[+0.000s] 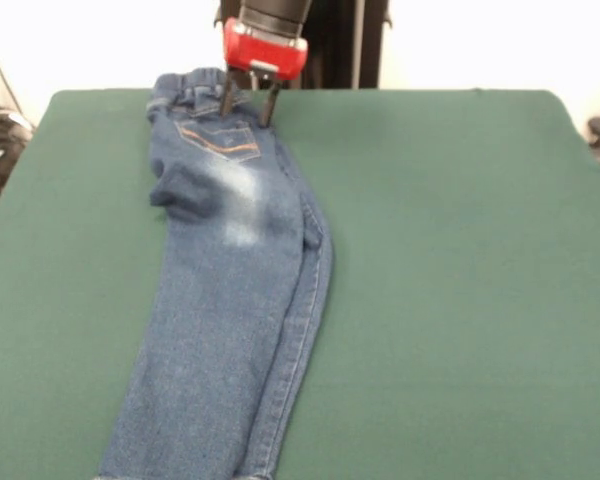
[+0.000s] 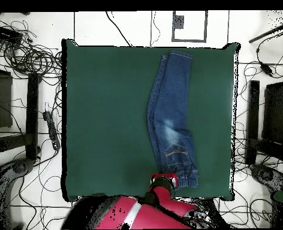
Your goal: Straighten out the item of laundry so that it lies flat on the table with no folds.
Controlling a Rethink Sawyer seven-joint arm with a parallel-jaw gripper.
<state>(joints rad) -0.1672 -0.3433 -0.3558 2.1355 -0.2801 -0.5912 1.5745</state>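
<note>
The item of laundry (image 1: 230, 300) is a small pair of blue jeans lying lengthwise on the green table (image 1: 460, 250). It is folded along its length, one leg on top of the other, with a pale faded patch and orange stitching below the elastic waistband. A bulge of cloth sticks out at the hip. My gripper (image 1: 247, 108) stands open, its two dark fingers (image 1: 225, 100) straddling the cloth just below the waistband at the far end. From overhead, the jeans (image 2: 171, 114) lie right of the table's (image 2: 108, 120) centre, and the gripper (image 2: 163, 178) is at their waistband end.
Cables (image 2: 30, 57) and dark equipment (image 2: 0, 102) lie on the floor around the table. The jeans' cuffs reach the table edge farthest from the robot. Bare green top stretches wide on the other side of the jeans.
</note>
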